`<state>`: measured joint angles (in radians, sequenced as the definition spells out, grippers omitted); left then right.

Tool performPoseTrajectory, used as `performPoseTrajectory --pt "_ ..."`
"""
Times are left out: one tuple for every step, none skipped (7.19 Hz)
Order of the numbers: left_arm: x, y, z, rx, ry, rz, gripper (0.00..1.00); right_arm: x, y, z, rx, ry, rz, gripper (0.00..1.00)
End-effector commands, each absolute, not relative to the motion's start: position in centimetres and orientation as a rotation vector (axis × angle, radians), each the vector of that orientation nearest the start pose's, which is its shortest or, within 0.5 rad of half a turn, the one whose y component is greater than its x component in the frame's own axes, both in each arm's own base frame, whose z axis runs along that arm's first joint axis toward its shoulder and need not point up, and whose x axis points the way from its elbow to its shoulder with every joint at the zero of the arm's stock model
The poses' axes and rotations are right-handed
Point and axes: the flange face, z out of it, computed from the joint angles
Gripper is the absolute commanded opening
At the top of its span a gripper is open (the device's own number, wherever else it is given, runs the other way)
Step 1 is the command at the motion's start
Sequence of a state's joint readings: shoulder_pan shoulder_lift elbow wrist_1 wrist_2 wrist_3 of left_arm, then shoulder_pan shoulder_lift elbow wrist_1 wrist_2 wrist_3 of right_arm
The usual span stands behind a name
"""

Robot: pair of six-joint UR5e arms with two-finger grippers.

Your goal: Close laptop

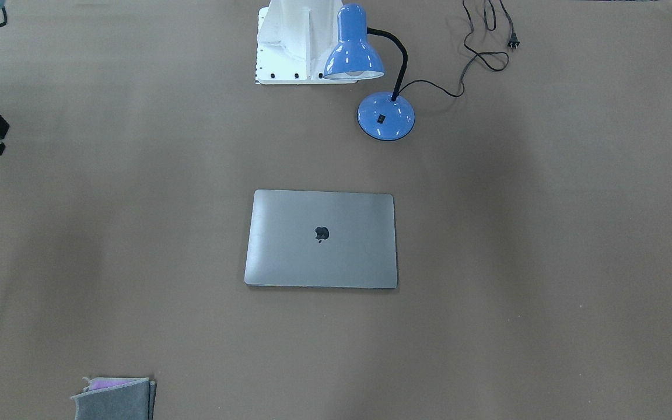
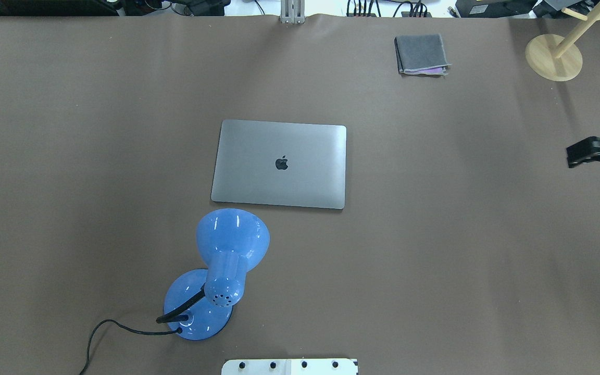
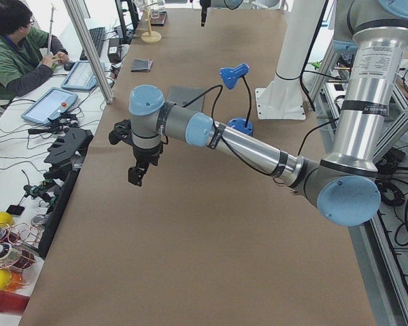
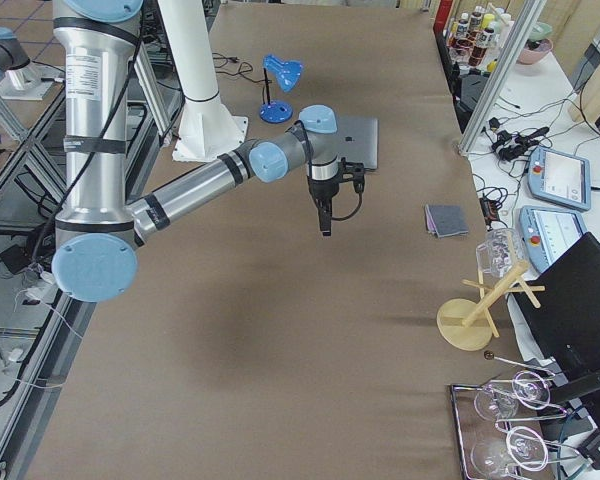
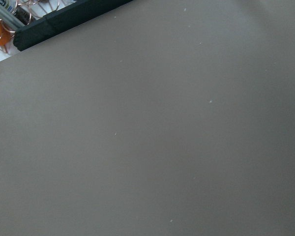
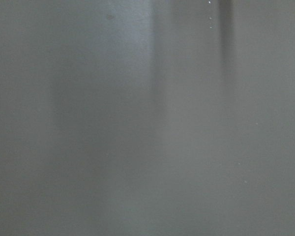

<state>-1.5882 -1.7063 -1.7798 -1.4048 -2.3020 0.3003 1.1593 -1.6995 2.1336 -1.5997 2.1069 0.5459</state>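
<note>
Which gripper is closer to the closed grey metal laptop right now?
Right, probably. The right gripper hangs apart from the thin grey metal laptop, inside the overhead view's right edge. The left gripper is farther out on the opposite side, outside that view.

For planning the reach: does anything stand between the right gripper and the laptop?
Nothing visible. Only bare table lies between the right gripper and the laptop, whose lid is already down. The blue lamp stands aside, nearer the robot.

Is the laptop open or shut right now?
Shut. The laptop lies flat, its grey lid with the apple logo facing up, and no keyboard or screen shows.
</note>
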Motion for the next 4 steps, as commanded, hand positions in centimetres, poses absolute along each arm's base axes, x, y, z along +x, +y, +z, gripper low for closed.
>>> performPoseTrajectory --pt "-11.1 -50.3 57.7 0.230 0.705 0.409 1.00 1.2 -38.3 52.7 0.104 -0.665 -0.052 1.00" --pt "-12.4 -48.7 59.7 0.207 0.712 0.375 1.00 5.1 -36.5 56.7 0.100 -0.680 -0.084 1.00" --pt "-12.5 -46.8 61.7 0.177 0.723 0.361 1.00 7.8 -35.3 60.3 0.098 -0.687 -0.111 1.00" --pt "-12.6 -46.1 62.7 0.159 0.722 0.353 1.00 8.6 -34.8 62.8 0.070 -0.666 -0.110 1.00"
